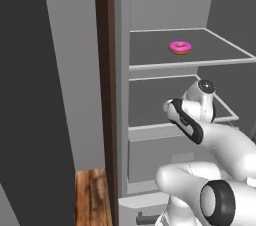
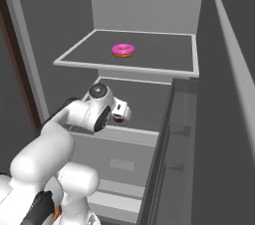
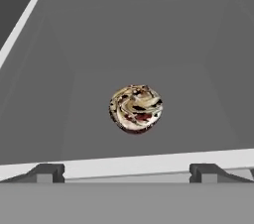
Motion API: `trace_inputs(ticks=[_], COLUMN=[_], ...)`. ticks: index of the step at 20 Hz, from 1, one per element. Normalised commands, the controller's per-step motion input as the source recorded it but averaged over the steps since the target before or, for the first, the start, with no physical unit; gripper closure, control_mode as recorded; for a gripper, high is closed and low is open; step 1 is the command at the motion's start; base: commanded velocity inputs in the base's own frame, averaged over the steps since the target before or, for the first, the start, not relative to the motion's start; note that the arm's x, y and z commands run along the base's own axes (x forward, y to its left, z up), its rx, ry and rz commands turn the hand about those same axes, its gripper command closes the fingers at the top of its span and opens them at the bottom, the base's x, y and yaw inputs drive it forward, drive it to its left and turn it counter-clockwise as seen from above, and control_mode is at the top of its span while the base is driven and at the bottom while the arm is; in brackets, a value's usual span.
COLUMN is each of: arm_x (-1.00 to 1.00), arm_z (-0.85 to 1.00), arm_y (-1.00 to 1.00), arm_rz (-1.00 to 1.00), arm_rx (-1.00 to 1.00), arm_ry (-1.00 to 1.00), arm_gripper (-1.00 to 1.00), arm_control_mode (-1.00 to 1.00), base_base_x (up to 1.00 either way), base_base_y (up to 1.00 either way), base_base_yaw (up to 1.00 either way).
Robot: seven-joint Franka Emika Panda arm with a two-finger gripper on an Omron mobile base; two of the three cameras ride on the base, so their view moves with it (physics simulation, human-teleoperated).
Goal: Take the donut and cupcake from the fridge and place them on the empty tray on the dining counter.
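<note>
- donut (image 1: 180,47) sits upper right in the left base view, on the fridge (image 1: 150,65) shelf
- cupcake (image 3: 135,108) dead center in the hand view, lower shelf I think
- gripper (image 3: 127,172) jaws wide apart, holding nothing

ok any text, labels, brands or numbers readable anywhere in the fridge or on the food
None: no readable text in any view.
The donut has plain pink icing, no lettering.
The cupcake shows only a brown and cream swirl, no label.
The fridge walls and shelves are bare grey, with no brand or sticker.
The arm's white casing carries no markings that can be read.
</note>
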Motion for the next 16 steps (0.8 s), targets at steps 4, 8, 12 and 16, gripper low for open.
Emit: trace_inputs(ticks=[4,8,12,16], arm_x=[0.31,0.29,0.24,0.21], arm_z=[-0.16,-0.29,-0.21,-0.16], arm_y=[0.00,-0.02,-0.08,-0.09], arm_rz=[0.00,0.00,0.00,0.00], arm_rx=[0.00,0.00,0.00,0.00], arm_ry=[0.00,0.00,0.00,0.00], arm_gripper=[-1.00,-1.00,-1.00,-1.00], arm_control_mode=[-1.00,-1.00,-1.00,-1.00], base_base_x=[0.00,0.00,0.00,0.00], base_base_y=[0.00,0.00,0.00,0.00], base_base_yaw=[0.00,0.00,0.00,0.00])
